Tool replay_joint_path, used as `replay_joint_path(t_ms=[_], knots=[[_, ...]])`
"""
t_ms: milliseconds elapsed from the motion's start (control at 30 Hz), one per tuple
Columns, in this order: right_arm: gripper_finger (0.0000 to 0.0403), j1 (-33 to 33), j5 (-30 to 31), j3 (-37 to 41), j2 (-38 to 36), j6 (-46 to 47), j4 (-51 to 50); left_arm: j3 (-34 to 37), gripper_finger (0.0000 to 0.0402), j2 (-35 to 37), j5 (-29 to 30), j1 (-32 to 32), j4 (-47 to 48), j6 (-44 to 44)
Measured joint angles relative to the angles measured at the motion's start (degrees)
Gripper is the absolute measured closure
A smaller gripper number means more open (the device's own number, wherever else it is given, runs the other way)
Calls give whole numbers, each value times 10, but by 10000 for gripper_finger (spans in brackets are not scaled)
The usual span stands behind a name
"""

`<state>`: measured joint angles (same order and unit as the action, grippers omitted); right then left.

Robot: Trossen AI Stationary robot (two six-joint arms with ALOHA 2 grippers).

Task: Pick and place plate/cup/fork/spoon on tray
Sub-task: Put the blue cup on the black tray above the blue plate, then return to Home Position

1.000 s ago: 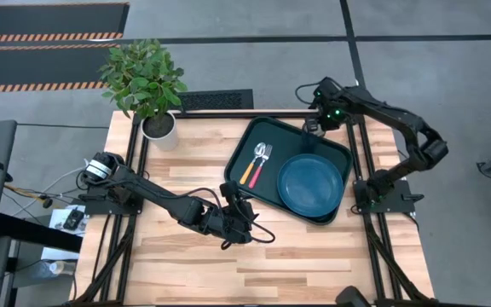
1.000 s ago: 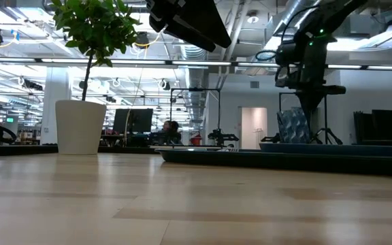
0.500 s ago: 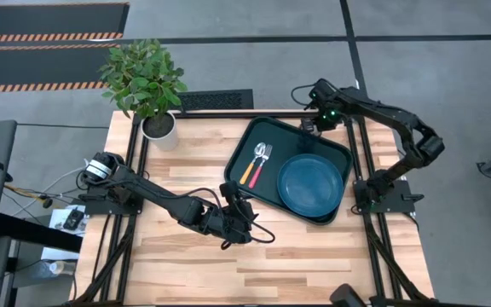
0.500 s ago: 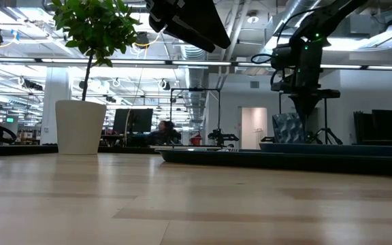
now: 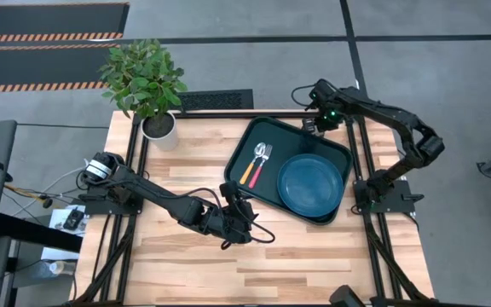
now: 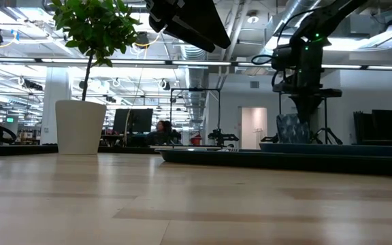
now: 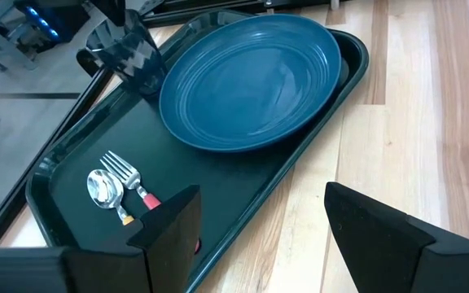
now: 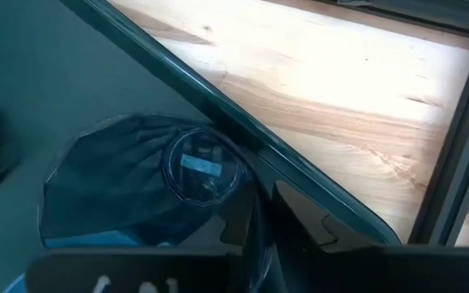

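Note:
The dark tray point(image 5: 267, 132) lies at the table's far right. On it lie the teal plate point(image 5: 311, 183), on the tray's right part, and the red-handled fork point(image 7: 129, 175) and the orange-handled spoon point(image 7: 104, 189), side by side on the tray's left part. My right gripper point(image 5: 312, 126) is shut on the dark see-through cup point(image 8: 161, 179) over the tray's far right corner, next to the plate's far rim. The cup also shows in the left wrist view point(image 7: 133, 53) and the low view point(image 6: 291, 128). My left gripper point(image 7: 259, 236) is open and empty by the tray's near left corner. My right gripper holds the cup by its wall at the rim point(image 8: 255, 207), on the side toward the tray's edge. One finger seems to stand inside the cup and one finger point(image 8: 304, 224) outside. The fingers point down from above. The cup is upright; whether its base rests on the tray cannot be told.
A white pot point(image 5: 158, 126) with a green plant stands at the table's far left corner. Bare wood lies along the table's near half point(image 5: 254, 264) and between the pot and the tray. Black frame rails point(image 5: 373, 222) run along both table sides.
My right gripper, shut on the cup, has moved a little toward the table's left over the tray's far right corner, then has kept nearly still. The cup has stayed upright in its hold.

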<state>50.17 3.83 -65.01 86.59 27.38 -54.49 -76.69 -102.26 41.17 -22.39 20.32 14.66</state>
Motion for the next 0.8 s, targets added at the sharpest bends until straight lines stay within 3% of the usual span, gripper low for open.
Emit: replay_joint_path(t_ms=[567,800], knots=[[268,0,-5,0,-4,-26,-23,0,148,0,0,0,0,0],[234,1,-7,-1,-59,-24,-21,0,148,0,0,0,-5,0]])
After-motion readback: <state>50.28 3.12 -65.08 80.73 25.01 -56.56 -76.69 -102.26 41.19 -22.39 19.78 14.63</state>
